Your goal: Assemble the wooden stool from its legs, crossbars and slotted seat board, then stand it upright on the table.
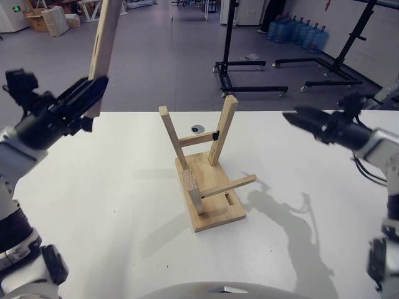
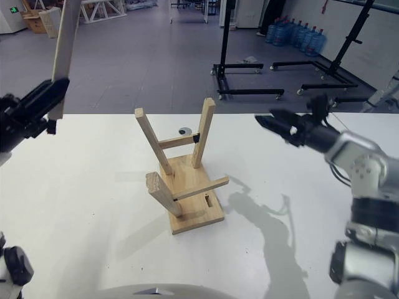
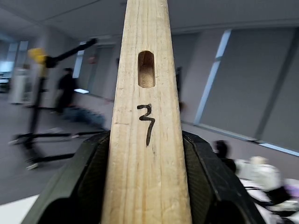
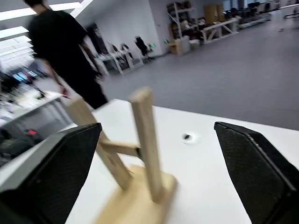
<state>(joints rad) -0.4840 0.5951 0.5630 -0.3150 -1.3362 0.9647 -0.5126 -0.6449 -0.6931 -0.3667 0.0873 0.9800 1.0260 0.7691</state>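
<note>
- The stool sits upside down near the middle of the white table (image 1: 93, 205). Its slotted seat board (image 1: 218, 215) lies flat on the tabletop, with the legs pointing up.
- Two legs stand at the far end of the board, the left one (image 1: 171, 138) leaning toward 11 o'clock and the right one (image 1: 224, 129) toward 1 o'clock. A short crossbar (image 1: 196, 139) joins them.
- A third leg (image 1: 191, 189) stands at the near left corner of the board. A second crossbar (image 1: 232, 184) sticks out of it toward 3 o'clock, and its far end hangs free.
- Just under that free end, an open slot (image 1: 231, 199) shows in the board.
- The left gripper (image 1: 92, 93) is up at about 10 o'clock from the stool, off the table's far left corner. It is clamped around a loose leg (image 1: 105, 37), which rises almost straight up out of its fingers.
- Seen from the left wrist, that leg has an oval mortise (image 3: 146, 69) with a hand-drawn "3" below it.
- The right gripper (image 2: 277, 124) hangs at about 2 o'clock from the stool, well apart from it. Its fingers (image 4: 56, 172) are spread wide with nothing between them, and they point toward the stool.
- A small round fitting (image 1: 197, 129) sits in the tabletop just behind the stool at 12 o'clock.
- Black wheeled stands (image 1: 249, 62) are on the floor beyond the table, with blue water bottles (image 1: 299, 30) farther back.
</note>
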